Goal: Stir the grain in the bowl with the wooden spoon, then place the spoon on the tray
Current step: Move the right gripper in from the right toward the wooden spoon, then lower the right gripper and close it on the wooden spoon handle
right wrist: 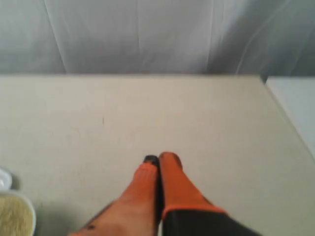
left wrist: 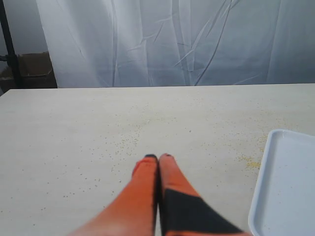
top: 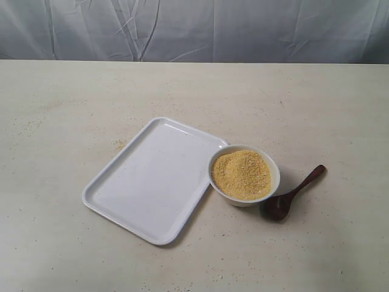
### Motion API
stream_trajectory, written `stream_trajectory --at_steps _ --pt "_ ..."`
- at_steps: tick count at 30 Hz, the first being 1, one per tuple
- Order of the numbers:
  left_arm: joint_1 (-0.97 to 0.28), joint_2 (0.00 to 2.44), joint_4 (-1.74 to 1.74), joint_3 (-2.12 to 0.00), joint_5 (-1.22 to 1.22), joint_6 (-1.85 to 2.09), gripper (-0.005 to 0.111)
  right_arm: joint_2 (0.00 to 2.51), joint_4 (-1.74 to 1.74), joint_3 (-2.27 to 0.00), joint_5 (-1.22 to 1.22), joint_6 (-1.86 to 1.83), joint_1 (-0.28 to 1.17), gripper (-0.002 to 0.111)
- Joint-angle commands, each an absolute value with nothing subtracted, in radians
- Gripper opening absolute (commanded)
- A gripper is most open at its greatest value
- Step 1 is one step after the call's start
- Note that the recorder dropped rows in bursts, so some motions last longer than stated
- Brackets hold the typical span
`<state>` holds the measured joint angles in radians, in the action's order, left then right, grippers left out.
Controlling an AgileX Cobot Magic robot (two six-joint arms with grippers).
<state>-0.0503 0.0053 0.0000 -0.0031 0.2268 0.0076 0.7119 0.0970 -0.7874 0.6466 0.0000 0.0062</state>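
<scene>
Tray (top: 152, 182) lies on beige, grain-flecked table (top: 61, 121); white curtain (top: 243, 30) behind.

Left tool (left wrist: 158, 158), right tool (right wrist: 160, 158): orange (black-tipped)

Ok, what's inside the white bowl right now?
Only yellow grain, heaped almost to the rim of the bowl. The spoon lies outside, on the table. The bottom of the bowl is hidden under the grain.
</scene>
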Motion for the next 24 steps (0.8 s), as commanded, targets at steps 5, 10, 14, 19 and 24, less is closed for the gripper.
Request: stream_trajectory --at_steps 5,10,14,19,24 --pt "-0.051 0.000 0.000 0.000 0.216 0.008 0.000 1.340 -0.140 -0.984 0.869 -0.403 0.003 0.000" --pt "-0.051 0.000 0.000 0.000 0.216 0.008 0.000 1.624 -0.412 -1.011 0.882 -0.983 0.055 0.000" --pt "-0.051 0.000 0.000 0.000 0.216 0.008 0.000 1.722 -0.380 -1.011 0.883 -1.284 0.109 0.000" --pt "-0.051 0.000 0.000 0.000 0.216 0.008 0.000 1.740 -0.209 -1.011 0.871 -1.491 0.153 0.019" --pt "-0.051 0.000 0.000 0.000 0.216 0.008 0.000 1.742 -0.136 -1.011 0.793 -1.553 0.162 0.038"
